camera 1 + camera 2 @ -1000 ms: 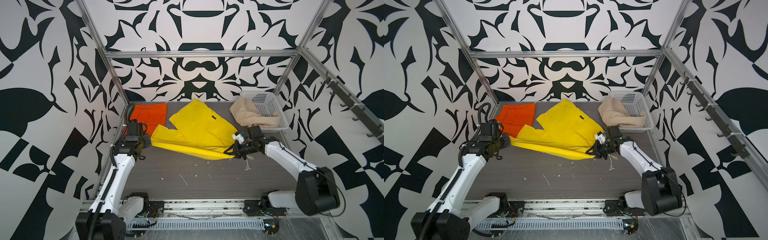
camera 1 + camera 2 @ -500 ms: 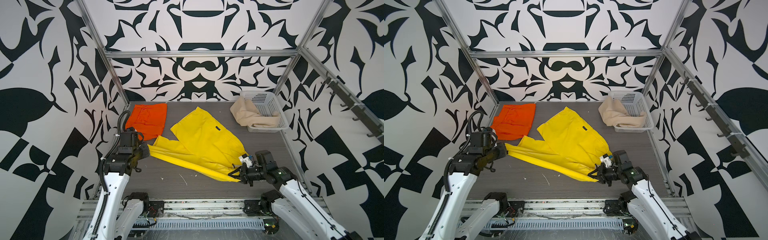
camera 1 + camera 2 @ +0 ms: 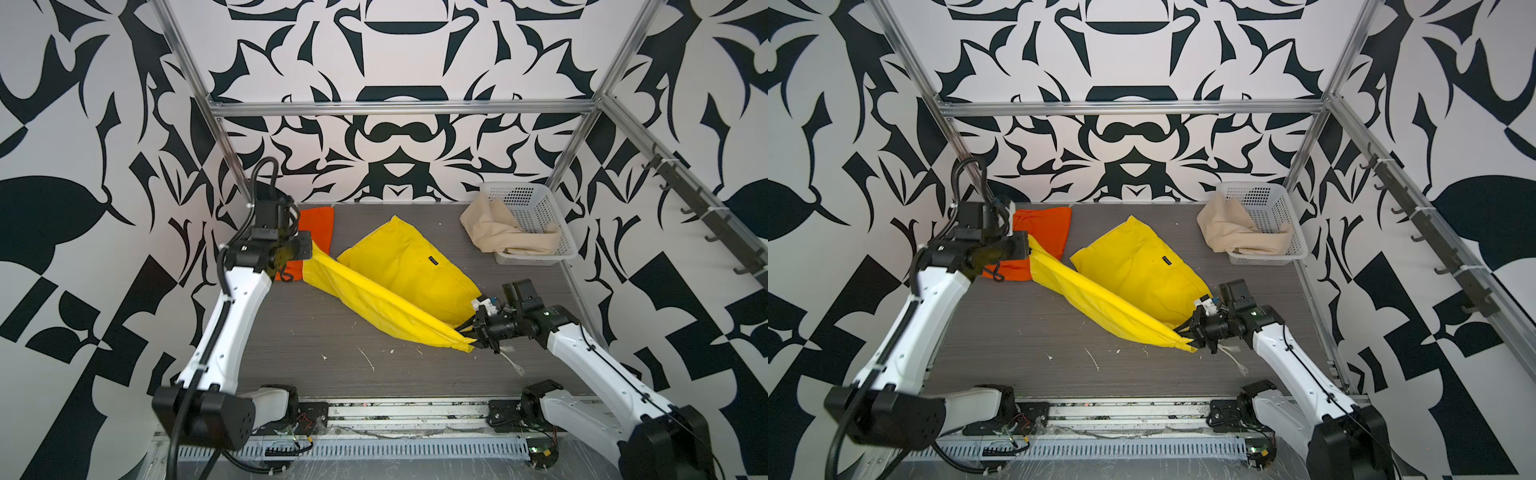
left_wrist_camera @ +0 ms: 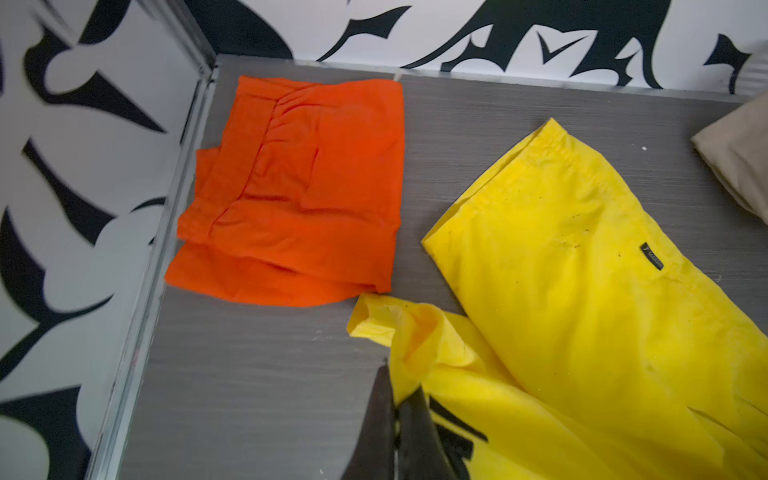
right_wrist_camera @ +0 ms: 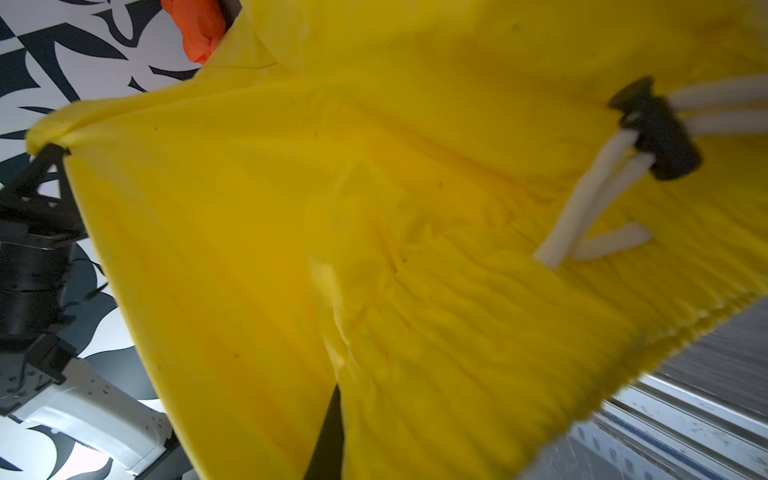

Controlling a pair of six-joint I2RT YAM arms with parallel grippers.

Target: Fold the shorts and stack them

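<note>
The yellow shorts lie mid-table, one edge lifted and stretched taut between both grippers. At the far left my left gripper is shut on a corner of them. Near the front right, my right gripper is shut on the waistband end, beside the white drawstring. The orange shorts lie folded in the back left corner. The beige shorts hang crumpled over the basket's side.
A white perforated basket stands at the back right against the wall. Metal frame posts and patterned walls close in the table on three sides. Small white scraps lie on the grey table near the front.
The right gripper has drawn its end of the yellow shorts toward the front. The left gripper dipped forward, then rose toward the back left, pulling the edge taut over the orange shorts.
</note>
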